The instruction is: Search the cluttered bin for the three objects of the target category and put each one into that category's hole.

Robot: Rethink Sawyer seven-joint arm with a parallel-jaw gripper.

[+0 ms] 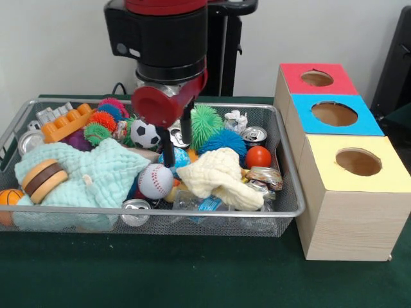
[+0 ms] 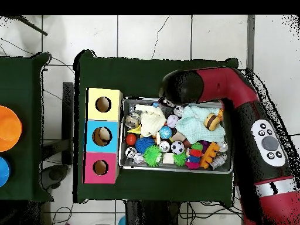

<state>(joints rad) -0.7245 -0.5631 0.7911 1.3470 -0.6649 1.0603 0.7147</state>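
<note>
My gripper (image 1: 178,153) hangs above the front edge of the wire bin (image 1: 290,186), its two black fingers (image 1: 170,149) apart and open, nothing visibly between them. The tips hover well above and in front of a soccer ball (image 1: 146,135), a blue patterned ball (image 1: 178,158) and a baseball (image 1: 155,181). A can top (image 1: 177,135) shows between the fingers, further back. A red ball (image 1: 258,156) and a silver can (image 1: 254,135) lie to the right. Three hole boxes stand beside the bin: red (image 1: 316,78), blue (image 1: 334,113), yellow (image 1: 358,162). In the overhead view the arm (image 2: 193,85) covers the gripper.
A mint cloth (image 1: 96,173) with a toy burger (image 1: 42,180) fills the bin's left; a cream cloth (image 1: 221,176) lies at centre right. Spiky balls (image 1: 205,122), an orange block (image 1: 67,122), a basketball (image 1: 8,199) and a front can (image 1: 136,212) crowd the rest.
</note>
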